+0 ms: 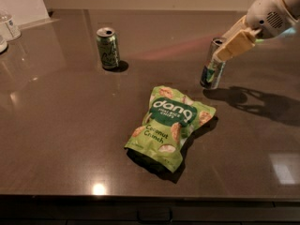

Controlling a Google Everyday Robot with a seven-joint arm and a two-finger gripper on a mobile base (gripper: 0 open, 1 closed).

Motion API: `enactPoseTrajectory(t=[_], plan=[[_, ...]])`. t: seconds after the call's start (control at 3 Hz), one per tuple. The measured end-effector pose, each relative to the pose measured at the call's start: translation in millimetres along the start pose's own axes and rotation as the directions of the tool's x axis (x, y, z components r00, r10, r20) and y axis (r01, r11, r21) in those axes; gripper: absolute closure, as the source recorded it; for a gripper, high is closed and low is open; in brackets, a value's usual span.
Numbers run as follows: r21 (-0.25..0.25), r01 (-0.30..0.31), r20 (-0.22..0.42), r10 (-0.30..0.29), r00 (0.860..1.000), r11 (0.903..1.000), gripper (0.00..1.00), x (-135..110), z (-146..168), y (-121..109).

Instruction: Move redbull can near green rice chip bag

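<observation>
The redbull can [212,72] is a slim silver can with dark markings, tilted slightly and held just above the dark table at the right. My gripper [224,54] comes in from the upper right and is shut on the can's upper half. The green rice chip bag [171,124] lies flat in the middle of the table, below and left of the can, less than half a can's height away from it.
A shorter green can [108,48] stands upright at the back left. A clear bottle [10,27] stands at the far left edge near a white wall panel. The table's front edge [140,198] runs along the bottom.
</observation>
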State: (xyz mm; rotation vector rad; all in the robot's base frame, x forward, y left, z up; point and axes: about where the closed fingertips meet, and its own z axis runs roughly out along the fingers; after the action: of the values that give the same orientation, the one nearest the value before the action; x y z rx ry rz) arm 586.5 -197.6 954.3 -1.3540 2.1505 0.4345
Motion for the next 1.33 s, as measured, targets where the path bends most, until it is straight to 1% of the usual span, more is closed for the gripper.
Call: enactPoseTrajectory(t=[0.33, 0.67, 1.0, 1.33], plan=[[-0.055, 0.030, -0.021, -0.031, 0.999, 0.9980, 1.00, 8, 1, 27], [-0.080, 0.060, -0.038, -0.063, 0.997, 0.9950, 1.00, 14, 5, 45], [-0.088, 0.088, -0.052, -0.093, 0.994, 0.9922, 0.82, 18, 10, 56], [-0.088, 0.091, -0.055, -0.096, 0.994, 0.9920, 0.59, 21, 13, 62]])
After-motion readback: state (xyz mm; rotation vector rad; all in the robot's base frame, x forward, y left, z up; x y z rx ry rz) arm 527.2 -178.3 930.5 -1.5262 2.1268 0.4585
